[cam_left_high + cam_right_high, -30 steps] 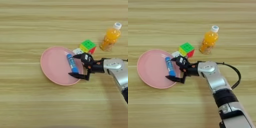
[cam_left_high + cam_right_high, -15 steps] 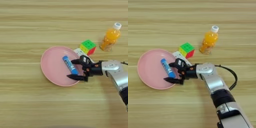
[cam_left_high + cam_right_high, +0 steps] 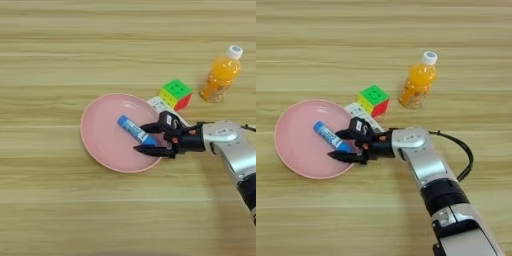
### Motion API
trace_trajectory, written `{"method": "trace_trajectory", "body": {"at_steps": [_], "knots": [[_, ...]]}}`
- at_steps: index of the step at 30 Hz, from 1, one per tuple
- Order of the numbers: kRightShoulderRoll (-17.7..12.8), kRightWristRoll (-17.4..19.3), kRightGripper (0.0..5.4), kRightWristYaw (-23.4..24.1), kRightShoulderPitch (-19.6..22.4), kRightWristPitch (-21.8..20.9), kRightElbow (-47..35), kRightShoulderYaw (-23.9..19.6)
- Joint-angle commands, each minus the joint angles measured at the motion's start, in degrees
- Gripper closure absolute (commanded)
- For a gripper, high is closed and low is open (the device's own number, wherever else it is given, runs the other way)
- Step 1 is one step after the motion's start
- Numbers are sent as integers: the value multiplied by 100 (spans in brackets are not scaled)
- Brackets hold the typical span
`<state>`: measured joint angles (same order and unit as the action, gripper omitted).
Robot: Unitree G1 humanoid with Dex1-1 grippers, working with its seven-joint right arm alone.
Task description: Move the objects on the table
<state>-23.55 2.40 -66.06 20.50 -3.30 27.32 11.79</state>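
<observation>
The jaws of the right gripper (image 3: 143,138) are closing over the right part of the pink plate (image 3: 102,145), one black finger on each side of the blue tube's (image 3: 132,129) lower end, not pinching it. The tube, a short stick with a white label, lies slanted on the smooth round plate. Behind the gripper sit a white remote control (image 3: 358,111) and a coloured puzzle cube (image 3: 374,99); the orange-drink bottle (image 3: 417,86) stands upright on the wood-grain table (image 3: 60,60).

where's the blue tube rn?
The blue tube lies on the pink plate, right of its centre in both eye views, with the right gripper closing around its near end. The colour cube sits just beyond the plate's right rim.
</observation>
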Motion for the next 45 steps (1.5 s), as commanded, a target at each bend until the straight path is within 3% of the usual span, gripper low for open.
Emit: {"method": "trace_trajectory", "body": {"at_steps": [1,10,16,22,25,33,45], "knots": [[-72,105,312,172,365,-47,-192,-166],[28,244,393,240,423,-145,-216,-345],[121,502,399,237,507,-93,-278,-576],[161,1141,399,-61,518,-75,-624,-921],[22,1326,399,26,666,-30,-693,-1203],[-757,1225,399,203,1070,-367,-24,-1882],[-1620,818,399,-98,1189,-1185,1120,-1984]]}}
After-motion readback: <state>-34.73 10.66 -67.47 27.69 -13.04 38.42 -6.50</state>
